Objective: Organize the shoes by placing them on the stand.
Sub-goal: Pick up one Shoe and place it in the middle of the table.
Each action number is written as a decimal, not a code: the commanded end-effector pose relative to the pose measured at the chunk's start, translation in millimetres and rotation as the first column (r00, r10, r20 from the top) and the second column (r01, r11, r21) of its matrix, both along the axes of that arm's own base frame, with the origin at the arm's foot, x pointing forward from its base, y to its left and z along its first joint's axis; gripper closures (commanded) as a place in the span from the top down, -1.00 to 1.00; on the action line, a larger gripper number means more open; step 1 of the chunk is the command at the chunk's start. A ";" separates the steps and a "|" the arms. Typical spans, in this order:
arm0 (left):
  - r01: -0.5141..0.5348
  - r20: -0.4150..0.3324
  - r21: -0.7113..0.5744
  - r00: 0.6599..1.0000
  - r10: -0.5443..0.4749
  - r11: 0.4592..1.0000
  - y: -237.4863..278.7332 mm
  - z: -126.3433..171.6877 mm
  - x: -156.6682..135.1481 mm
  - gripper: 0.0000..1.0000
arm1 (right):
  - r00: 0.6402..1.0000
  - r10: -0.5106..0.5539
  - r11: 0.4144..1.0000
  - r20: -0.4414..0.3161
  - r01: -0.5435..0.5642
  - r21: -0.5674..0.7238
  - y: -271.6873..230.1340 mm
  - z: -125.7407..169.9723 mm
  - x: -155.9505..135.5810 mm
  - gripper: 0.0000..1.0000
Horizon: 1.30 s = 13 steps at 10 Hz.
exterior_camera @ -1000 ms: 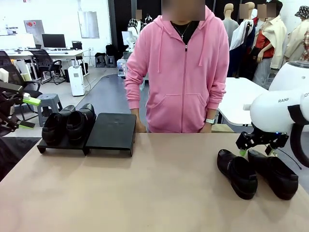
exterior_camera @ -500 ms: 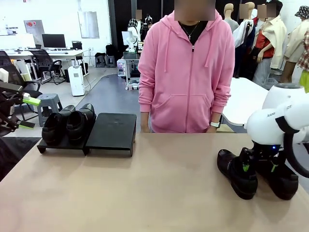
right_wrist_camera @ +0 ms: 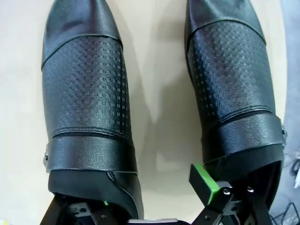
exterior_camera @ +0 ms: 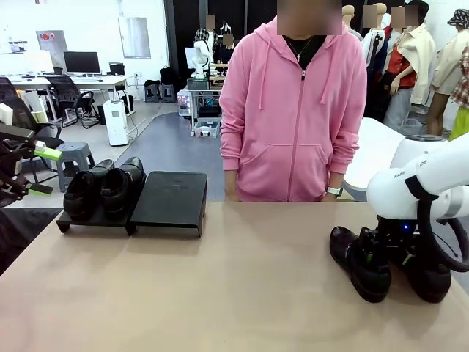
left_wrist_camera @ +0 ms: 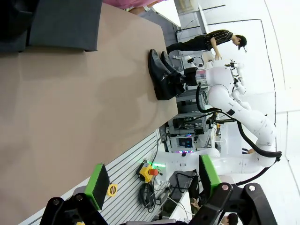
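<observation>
Two black dress shoes (exterior_camera: 359, 264) lie on the table (exterior_camera: 220, 293) at near right, well apart from the stand (exterior_camera: 132, 220) at far left, whose right platform (exterior_camera: 172, 198) is bare. We see the right gripper (right_wrist_camera: 155, 194) has dropped from hovering. Its jaws are spread astride one shoe's (right_wrist_camera: 86, 93) side wall, not pinching yet. We judge a lift comes next. The left gripper (left_wrist_camera: 152, 180) waits, spread.
</observation>
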<state>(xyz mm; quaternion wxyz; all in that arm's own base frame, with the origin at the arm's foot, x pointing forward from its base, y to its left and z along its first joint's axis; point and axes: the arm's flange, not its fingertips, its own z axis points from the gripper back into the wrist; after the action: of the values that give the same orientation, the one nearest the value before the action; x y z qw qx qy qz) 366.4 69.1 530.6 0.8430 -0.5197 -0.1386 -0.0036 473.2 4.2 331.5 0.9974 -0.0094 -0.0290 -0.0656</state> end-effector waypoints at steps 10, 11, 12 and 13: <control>0.012 0.010 0.002 1.000 -0.013 1.000 1.5 0.2 -2.5 1.00 | 1.000 0.004 1.000 0.010 -0.004 0.024 8.0 3.8 3.4 -1.00; 0.012 0.010 0.002 1.000 -0.013 1.000 1.5 0.2 -2.5 1.00 | 1.000 0.004 1.000 0.009 -0.005 0.024 8.0 4.0 3.4 -1.00; 0.012 0.010 0.002 1.000 -0.013 1.000 1.5 0.2 -2.5 1.00 | 1.000 0.006 1.000 0.004 -0.006 0.022 8.7 3.6 3.5 -1.00; 0.012 0.010 0.002 1.000 -0.013 1.000 1.5 0.2 -2.5 1.00 | 1.000 0.016 0.999 0.009 -0.016 0.028 9.4 6.4 2.2 -1.00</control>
<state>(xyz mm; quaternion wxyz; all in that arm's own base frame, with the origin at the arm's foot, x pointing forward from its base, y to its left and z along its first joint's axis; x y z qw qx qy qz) 366.4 69.1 530.6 0.8430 -0.5197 -0.1386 -0.0036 473.6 14.0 334.2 0.9979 -0.0086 -0.0319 -0.0553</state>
